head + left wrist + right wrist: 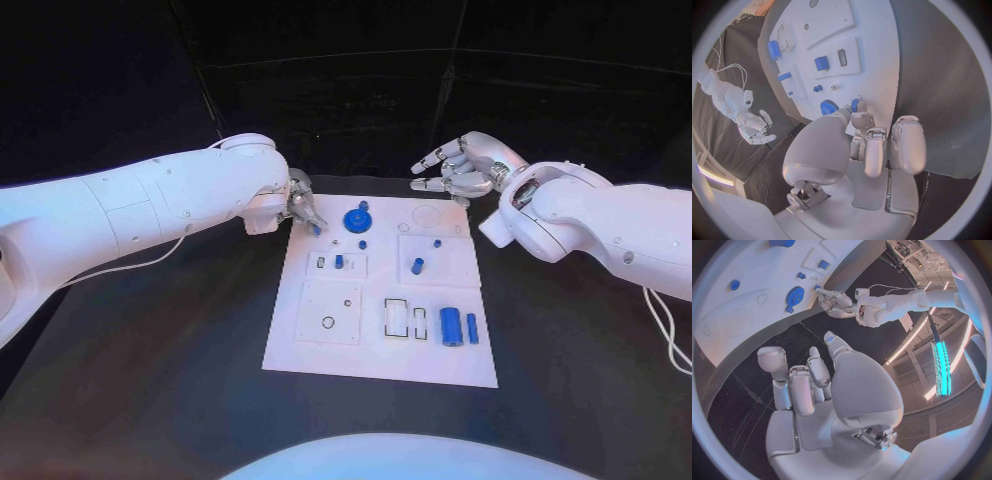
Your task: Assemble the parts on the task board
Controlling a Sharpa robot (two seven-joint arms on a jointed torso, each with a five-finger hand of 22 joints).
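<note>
The white task board (378, 355) lies in the middle of the black table. A blue gear (356, 217) stands near its far edge. My left hand (299, 203) is at the board's far left corner, beside the gear, and pinches a small blue peg (315, 229) in its fingertips; in the left wrist view the peg (855, 104) sits at the fingertips next to the gear (828, 107). My right hand (459, 168) hovers beyond the board's far right corner, fingers loosely bent and apart, holding nothing. The right wrist view shows the right hand (811, 385) and, across the board, the left hand (837, 300).
A blue cylinder (451, 326) and a slim blue bar (472, 328) lie at the board's near right. A blue peg (417, 266) stands mid-board, with a small blue piece (339, 261) just behind it and to its right. Two white rectangular frames (395, 317) sit beside the cylinder.
</note>
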